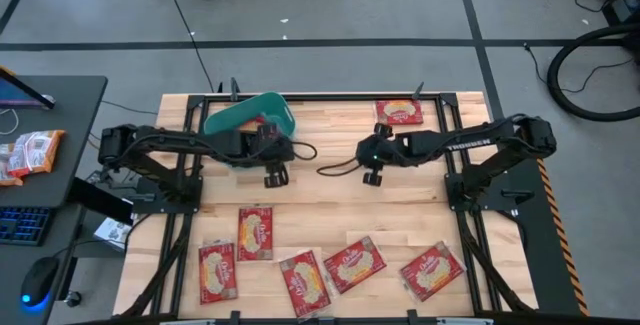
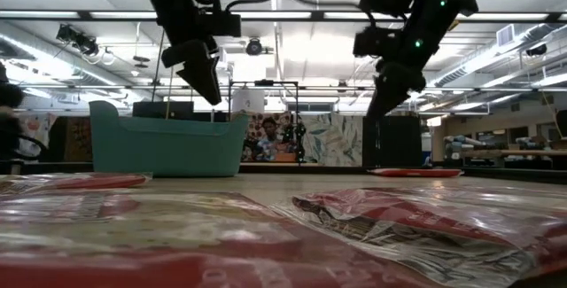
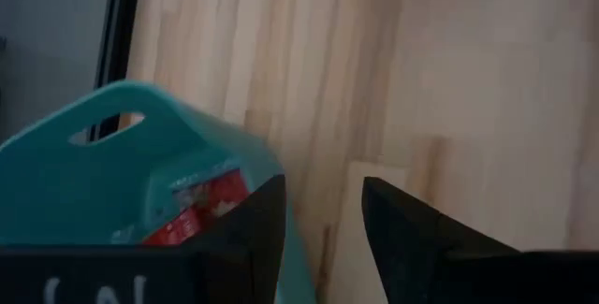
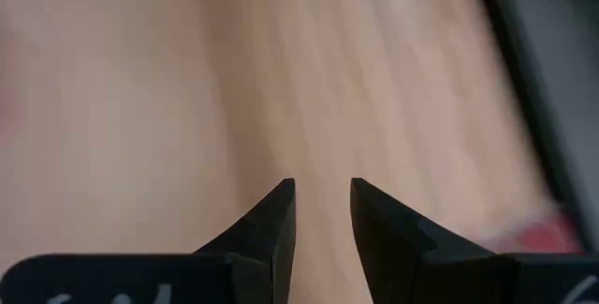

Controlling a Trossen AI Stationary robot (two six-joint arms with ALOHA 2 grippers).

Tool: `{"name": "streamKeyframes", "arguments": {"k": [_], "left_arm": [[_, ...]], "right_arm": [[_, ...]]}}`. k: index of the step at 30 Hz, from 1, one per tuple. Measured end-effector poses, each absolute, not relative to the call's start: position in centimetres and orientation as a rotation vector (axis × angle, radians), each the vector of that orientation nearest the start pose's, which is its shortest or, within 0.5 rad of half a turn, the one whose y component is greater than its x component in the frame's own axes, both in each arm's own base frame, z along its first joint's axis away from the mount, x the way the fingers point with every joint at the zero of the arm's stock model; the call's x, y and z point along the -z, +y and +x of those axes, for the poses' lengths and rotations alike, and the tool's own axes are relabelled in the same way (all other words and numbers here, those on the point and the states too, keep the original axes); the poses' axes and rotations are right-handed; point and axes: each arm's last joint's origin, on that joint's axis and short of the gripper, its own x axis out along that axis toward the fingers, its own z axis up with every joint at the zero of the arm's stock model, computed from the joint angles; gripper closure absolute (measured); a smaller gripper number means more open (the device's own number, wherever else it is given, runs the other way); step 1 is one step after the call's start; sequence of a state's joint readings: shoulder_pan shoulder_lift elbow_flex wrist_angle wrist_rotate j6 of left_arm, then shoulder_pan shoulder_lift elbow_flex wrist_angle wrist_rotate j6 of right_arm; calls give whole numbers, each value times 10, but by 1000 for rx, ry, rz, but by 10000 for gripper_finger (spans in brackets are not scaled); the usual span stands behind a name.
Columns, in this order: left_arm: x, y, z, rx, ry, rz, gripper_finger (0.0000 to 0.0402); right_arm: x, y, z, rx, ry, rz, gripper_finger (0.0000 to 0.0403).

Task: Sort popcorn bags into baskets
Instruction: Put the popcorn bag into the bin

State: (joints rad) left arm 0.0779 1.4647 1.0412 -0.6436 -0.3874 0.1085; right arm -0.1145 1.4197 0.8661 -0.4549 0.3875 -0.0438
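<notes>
The teal basket (image 1: 240, 117) sits tilted on the wooden bench (image 1: 330, 200) at about 11 o'clock from the bench's centre, with a red popcorn bag (image 3: 201, 212) inside it. The left end effector (image 1: 275, 176) hangs above the bench just beside the basket, toward 4 o'clock from it, fingers apart and empty. The right end effector (image 1: 373, 175) hovers near mid-bench, fingers also apart on nothing. One bag (image 1: 398, 112) lies at 1 o'clock from it; five more bags (image 1: 330, 262) lie spread along the bench's 6 o'clock edge, well apart from both.
</notes>
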Motion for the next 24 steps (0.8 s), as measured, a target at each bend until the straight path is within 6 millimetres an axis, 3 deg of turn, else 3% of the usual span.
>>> {"name": "streamKeyframes", "arguments": {"k": [7, 15, 20, 24], "left_arm": [[-241, 16, 292, -301, 999, 313, 254], [-239, 15, 293, -279, 957, 343, 254], [-223, 17, 275, -286, 873, 334, 259], [-232, 17, 259, -322, 802, 295, 271]], "right_arm": [[-203, -76, 252, 550, 1148, -229, 285], [-201, -111, 234, 621, 1252, -211, 245], [-201, -127, 226, 618, 1276, -194, 220], [-190, -142, 223, 613, 1328, -180, 207]]}}
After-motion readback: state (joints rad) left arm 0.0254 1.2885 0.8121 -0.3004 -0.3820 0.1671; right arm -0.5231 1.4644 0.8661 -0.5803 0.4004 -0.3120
